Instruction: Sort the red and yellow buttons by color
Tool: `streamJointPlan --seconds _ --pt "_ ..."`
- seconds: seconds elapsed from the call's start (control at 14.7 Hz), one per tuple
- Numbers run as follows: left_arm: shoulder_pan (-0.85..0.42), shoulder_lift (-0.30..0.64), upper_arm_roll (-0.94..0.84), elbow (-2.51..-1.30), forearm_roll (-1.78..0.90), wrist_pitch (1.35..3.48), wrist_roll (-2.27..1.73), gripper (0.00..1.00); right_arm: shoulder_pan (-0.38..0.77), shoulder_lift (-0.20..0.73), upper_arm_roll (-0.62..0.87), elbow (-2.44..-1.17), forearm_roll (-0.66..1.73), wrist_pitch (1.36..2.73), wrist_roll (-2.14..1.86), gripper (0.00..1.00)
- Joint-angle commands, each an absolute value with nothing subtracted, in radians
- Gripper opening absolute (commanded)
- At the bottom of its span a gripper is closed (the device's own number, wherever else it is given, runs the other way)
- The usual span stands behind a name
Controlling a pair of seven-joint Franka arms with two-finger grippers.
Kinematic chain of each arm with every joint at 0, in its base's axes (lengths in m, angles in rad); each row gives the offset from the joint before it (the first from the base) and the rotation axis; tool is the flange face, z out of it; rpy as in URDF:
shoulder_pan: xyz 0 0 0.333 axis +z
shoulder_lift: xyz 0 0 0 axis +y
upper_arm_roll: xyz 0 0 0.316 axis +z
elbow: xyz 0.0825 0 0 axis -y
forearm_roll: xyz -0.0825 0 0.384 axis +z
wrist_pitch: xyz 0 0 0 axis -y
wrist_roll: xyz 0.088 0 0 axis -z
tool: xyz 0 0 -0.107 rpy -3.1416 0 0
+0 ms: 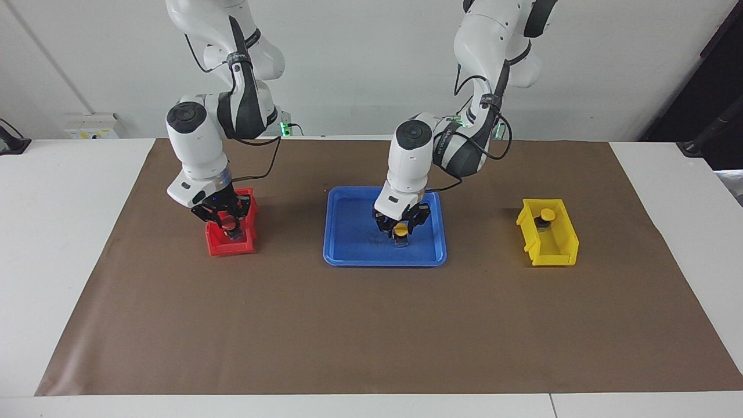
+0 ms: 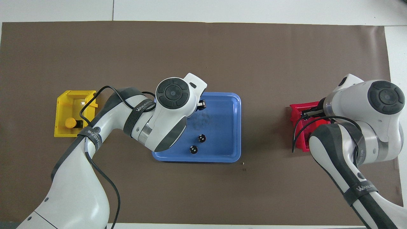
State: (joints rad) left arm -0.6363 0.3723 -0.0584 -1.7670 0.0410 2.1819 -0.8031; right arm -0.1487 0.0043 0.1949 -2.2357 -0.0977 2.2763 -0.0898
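My left gripper (image 1: 400,231) is down in the blue tray (image 1: 348,255) with a yellow button (image 1: 400,230) between its jaws; its own wrist covers both in the overhead view. A second yellow button (image 1: 545,215) (image 2: 70,122) sits in the yellow bin (image 1: 566,249) (image 2: 68,98) at the left arm's end of the table. My right gripper (image 1: 231,225) hangs just over the red bin (image 1: 229,248) (image 2: 299,111), shut on a red button (image 1: 230,222).
Two dark cylinders (image 2: 201,138) (image 2: 193,149) without coloured caps stand in the blue tray (image 2: 229,105), on its side nearer the robots. A brown mat (image 1: 371,325) covers the table, with white table edges around it.
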Motion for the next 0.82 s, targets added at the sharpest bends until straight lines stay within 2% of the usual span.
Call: streamJointPlan --seconds 0.0,0.14,0.27,0.41,0.48,0.54,0.75 --pt "-0.641 0.376 -0.049 -1.764 0.067 2.187 -0.828 0.37 -0.184 -0.026 0.206 -2.284 -0.075 2.315 -0.14 0.24" --pt "-0.631 0.376 -0.049 -1.781 0.067 2.19 -0.837 0.23 -0.183 -0.025 0.206 -2.307 -0.075 2.354 -0.137 0.24" --pt "-0.629 0.376 -0.049 -1.782 0.067 2.197 -0.854 0.15 -0.181 -0.023 0.206 -2.344 -0.075 2.422 -0.132 0.24" --pt "-0.629 0.376 -0.049 -1.775 0.061 2.183 -0.864 0.02 -0.173 -0.028 0.207 -2.361 -0.075 2.428 -0.123 0.25" --pt "-0.629 0.368 -0.049 -1.763 0.055 2.165 -0.892 0.02 -0.172 -0.029 0.207 -2.365 -0.075 2.428 -0.115 0.26" --pt "-0.63 0.358 -0.049 -1.743 0.052 2.119 -0.905 0.02 -0.173 -0.029 0.207 -2.367 -0.075 2.428 -0.117 0.31" --pt "-0.598 0.258 -0.046 -1.691 0.011 1.956 -0.878 0.01 -0.173 -0.029 0.207 -2.362 -0.075 2.428 -0.124 0.6"
